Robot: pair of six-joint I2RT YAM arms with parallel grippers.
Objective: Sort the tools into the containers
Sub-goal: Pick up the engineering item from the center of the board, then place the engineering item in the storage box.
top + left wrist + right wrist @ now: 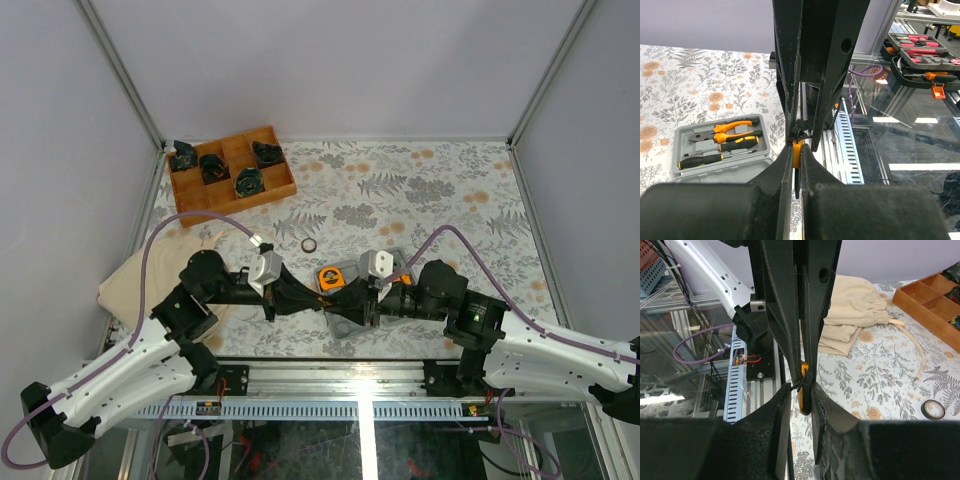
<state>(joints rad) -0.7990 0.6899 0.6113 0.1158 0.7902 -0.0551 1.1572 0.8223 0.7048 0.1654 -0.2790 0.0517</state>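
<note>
My left gripper (306,297) and right gripper (340,304) meet tip to tip above the table's near middle. In the left wrist view my left gripper (796,146) is shut on a stubby yellow-black bit (797,154). In the right wrist view my right gripper (801,389) is part open round the same bit (804,391), with a thin gap on one side. The grey case (685,131) lies open, holding orange-handled pliers (726,127) and two black-and-yellow screwdrivers (735,142). The orange tape measure (330,278) lies in the grey case and the small black ring (310,245) lies on the table.
A brown wooden divided tray (240,200) with black parts stands at the back left. A beige cloth bag (130,290) lies at the left, under the left arm. The metal frame rail (330,375) runs along the near edge.
</note>
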